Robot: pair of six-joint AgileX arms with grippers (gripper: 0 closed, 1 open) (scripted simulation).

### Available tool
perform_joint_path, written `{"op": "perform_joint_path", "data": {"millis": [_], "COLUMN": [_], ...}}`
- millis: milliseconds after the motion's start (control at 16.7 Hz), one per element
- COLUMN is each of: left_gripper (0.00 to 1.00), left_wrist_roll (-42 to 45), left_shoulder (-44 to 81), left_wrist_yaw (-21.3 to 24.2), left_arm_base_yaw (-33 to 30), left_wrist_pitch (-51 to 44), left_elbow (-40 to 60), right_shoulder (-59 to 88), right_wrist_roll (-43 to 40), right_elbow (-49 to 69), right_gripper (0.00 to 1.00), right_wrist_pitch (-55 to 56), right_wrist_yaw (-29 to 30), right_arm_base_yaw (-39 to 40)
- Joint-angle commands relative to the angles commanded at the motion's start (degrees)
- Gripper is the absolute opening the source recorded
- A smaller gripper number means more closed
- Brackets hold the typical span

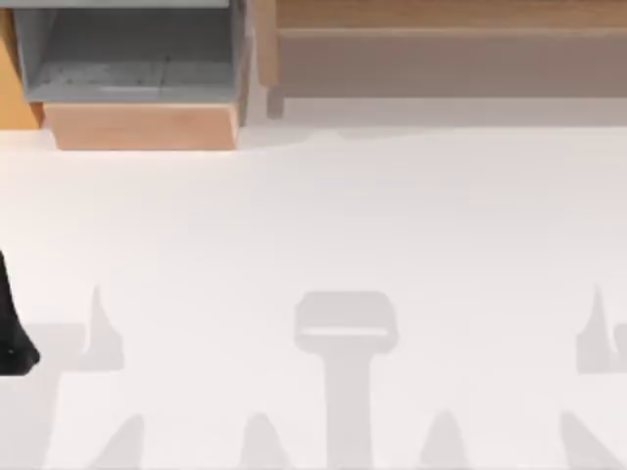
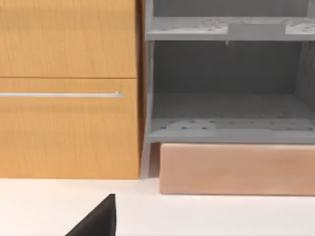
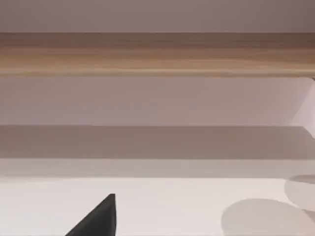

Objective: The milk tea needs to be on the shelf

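Observation:
The milk tea is out of view. The shelf (image 1: pixel 451 61) runs along the table's back right, a long light-brown unit with an upright post (image 1: pixel 265 49) at its left end and a grey-brown recess under its top board. The right wrist view faces that top board (image 3: pixel 157 54) and the recess (image 3: pixel 157 142), with a dark piece of my right gripper (image 3: pixel 98 220) at the picture's edge. My left gripper (image 2: pixel 98 221) faces the cabinet, and a dark part of the left arm (image 1: pixel 12 338) sits at the table's left edge.
At the back left stands a cabinet with grey open compartments (image 1: pixel 127 59) on a pale wooden base (image 1: pixel 142 125). Beside them are orange-brown drawer fronts with a metal handle (image 2: pixel 59 94). The white table (image 1: pixel 313 215) carries soft grey shadows near its front.

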Motion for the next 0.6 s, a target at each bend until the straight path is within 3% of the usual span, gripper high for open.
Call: {"op": "perform_joint_path", "data": {"millis": [300, 600], "left_gripper": [1.0, 1.0], "left_wrist_roll": [0.0, 0.0], "left_shoulder": [0.0, 0.0], "left_wrist_yaw": [0.0, 0.0], "left_arm_base_yaw": [0.0, 0.0], "left_wrist_pitch": [0.0, 0.0], "left_elbow": [0.0, 0.0], "right_shoulder": [3.5, 21.3], "right_wrist_roll": [0.1, 0.6], "right_elbow": [0.8, 4.9], "right_gripper": [1.0, 1.0], "right_wrist_pitch": [3.2, 17.3], "right_wrist_yaw": [-1.2, -6.9], "right_arm_base_yaw": [-1.4, -7.4]}}
